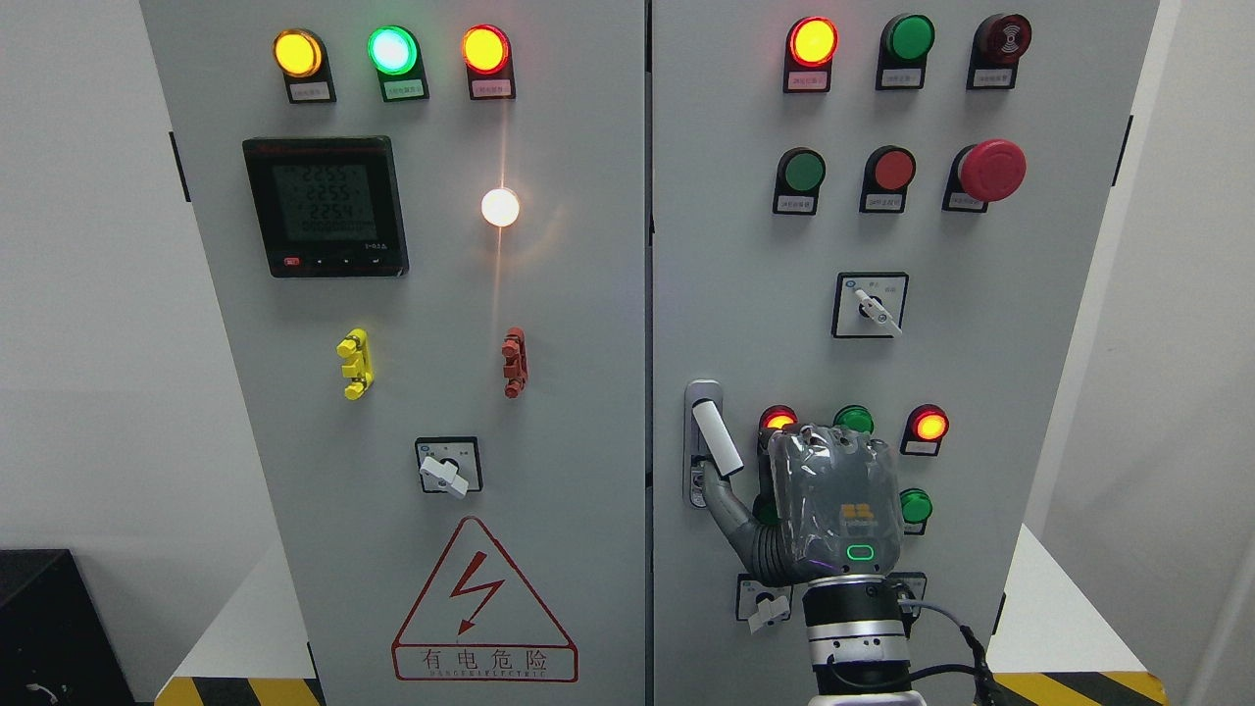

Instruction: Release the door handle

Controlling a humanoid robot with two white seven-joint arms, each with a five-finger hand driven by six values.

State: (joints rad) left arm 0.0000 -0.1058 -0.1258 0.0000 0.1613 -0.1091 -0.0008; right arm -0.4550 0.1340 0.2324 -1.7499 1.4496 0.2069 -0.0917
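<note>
Setting: white-walled room; a grey two-door electrical cabinet (549, 392) fills the view, standing on a floor marked with yellow-black hazard tape (235, 691).

Landmark: door handle (714, 441), a white swing lever lifted out of its grey recess at the left edge of the right door, beside the centre seam.

Left of the handle, on the left door: digital meter (325, 206), three lit indicator lamps (392, 49) above it, a bright white lamp (500, 207), yellow and red clips, a rotary switch (448, 468), an electric-hazard warning triangle (484, 603).

Above and right of the handle: push buttons, a red emergency stop (990, 170), a selector switch (871, 305).

Right hand (833, 500): just right of and below the handle, back of the palm towards the camera, partly covering a row of small lamps. The thumb (726, 505) reaches up-left to the handle's lower end, touching or nearly so. The other fingers are hidden behind the palm; whether they are spread or curled cannot be told. Left hand: not seen.

Status, as judged: release under way or nearly complete, thumb the last contact.

Risks: thumb snagging under the lever on withdrawal, pulling the door; hand brushing the lamps or the lower switch (765, 600) behind it.
</note>
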